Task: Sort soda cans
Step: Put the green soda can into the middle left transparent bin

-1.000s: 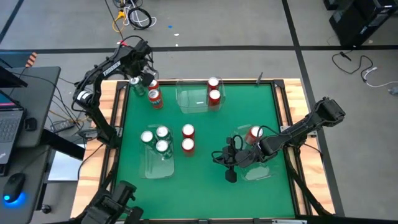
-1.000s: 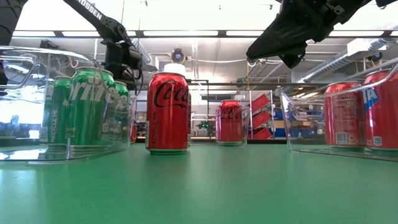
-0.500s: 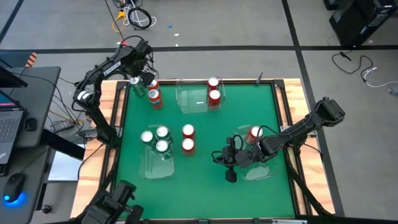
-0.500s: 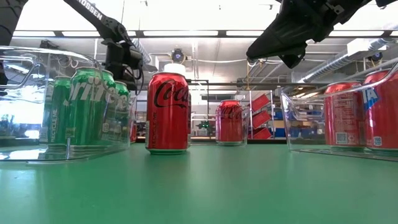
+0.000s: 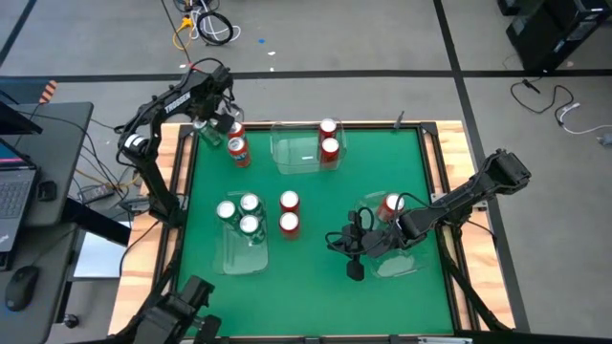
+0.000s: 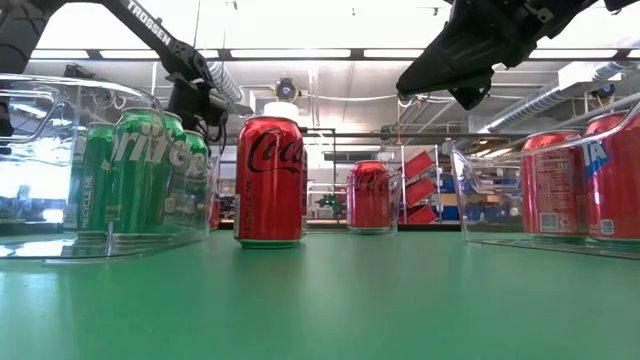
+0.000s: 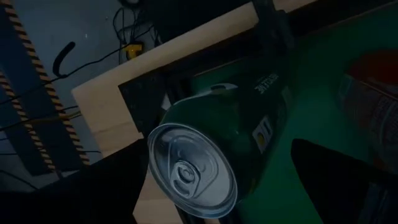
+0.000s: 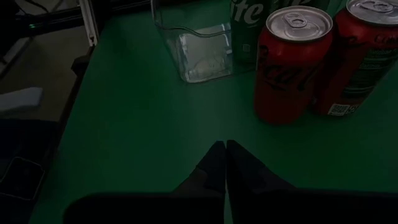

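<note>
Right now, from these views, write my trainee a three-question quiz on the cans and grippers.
1. True or false: the right gripper is shut with nothing in it.
2. How many green cans stand in their tray?
3. The can nearest the left gripper is: A red, B green, C silver all over.

Key: 1 true; 2 three; 3 B.
</note>
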### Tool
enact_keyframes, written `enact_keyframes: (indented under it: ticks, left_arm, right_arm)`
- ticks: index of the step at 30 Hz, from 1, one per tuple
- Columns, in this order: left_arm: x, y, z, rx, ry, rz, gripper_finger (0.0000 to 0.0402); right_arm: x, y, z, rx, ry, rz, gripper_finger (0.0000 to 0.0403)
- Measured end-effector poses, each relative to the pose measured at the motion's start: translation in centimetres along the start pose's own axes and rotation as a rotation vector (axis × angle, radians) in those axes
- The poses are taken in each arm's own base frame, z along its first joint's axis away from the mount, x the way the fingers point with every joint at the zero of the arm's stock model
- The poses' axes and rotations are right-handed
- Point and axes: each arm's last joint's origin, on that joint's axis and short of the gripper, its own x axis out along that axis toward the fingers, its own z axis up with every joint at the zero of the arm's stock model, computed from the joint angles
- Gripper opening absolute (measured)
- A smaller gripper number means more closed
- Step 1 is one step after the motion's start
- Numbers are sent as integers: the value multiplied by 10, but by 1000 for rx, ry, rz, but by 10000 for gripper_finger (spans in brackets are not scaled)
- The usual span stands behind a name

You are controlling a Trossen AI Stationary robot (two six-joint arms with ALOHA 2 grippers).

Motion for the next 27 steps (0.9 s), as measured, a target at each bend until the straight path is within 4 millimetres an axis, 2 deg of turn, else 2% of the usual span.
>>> enact_keyframes:
  ticks: [14, 27]
  left_arm:
    - [-18, -3, 0, 30, 12, -59, 392]
    - [-18, -2, 1, -7, -6, -25, 392]
  right_arm:
    - [0, 0, 0, -5, 0, 0, 0]
    - [0, 0, 0, -7, 4, -2, 2]
